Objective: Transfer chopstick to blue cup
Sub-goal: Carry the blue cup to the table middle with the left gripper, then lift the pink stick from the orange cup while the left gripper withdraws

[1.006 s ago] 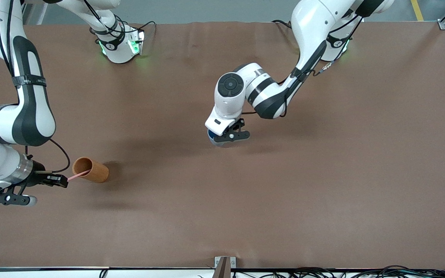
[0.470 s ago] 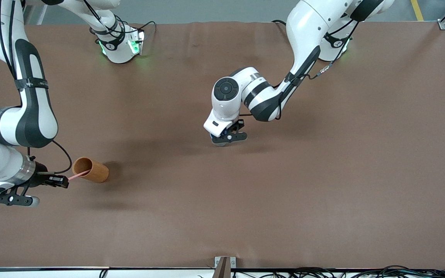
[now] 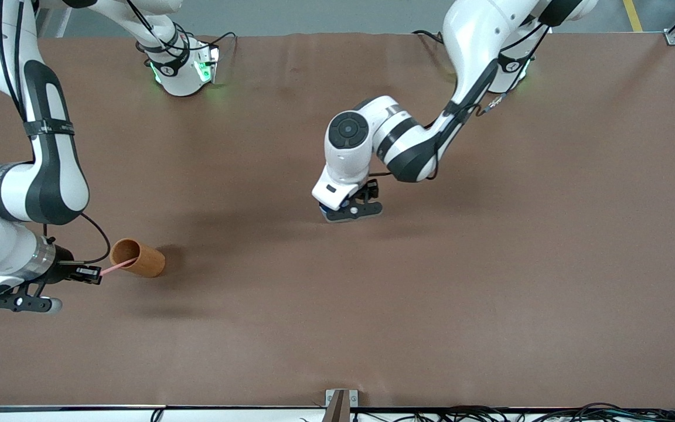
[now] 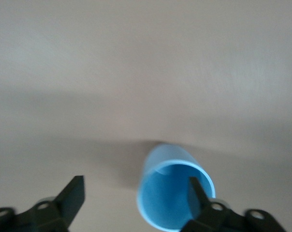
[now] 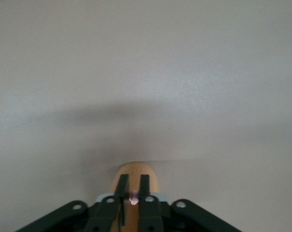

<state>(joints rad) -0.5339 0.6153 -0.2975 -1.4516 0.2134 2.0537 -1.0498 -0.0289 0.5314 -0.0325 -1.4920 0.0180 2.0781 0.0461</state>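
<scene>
The pale pink chopstick sticks out of the mouth of an orange-brown cup near the right arm's end of the table. My right gripper is shut on the chopstick's outer end, just in front of the cup's mouth. The blue cup stands mid-table under my left gripper; only a blue sliver shows in the front view. My left gripper is open: one finger is over the cup's mouth, the other finger stands well apart outside it.
The brown table cover is bare around both cups. The two arm bases stand along the edge farthest from the front camera. A small metal bracket sits at the near edge.
My left gripper has opened and let go of the blue cup. My right gripper has closed on the chopstick's end. Both arms shifted only slightly.
</scene>
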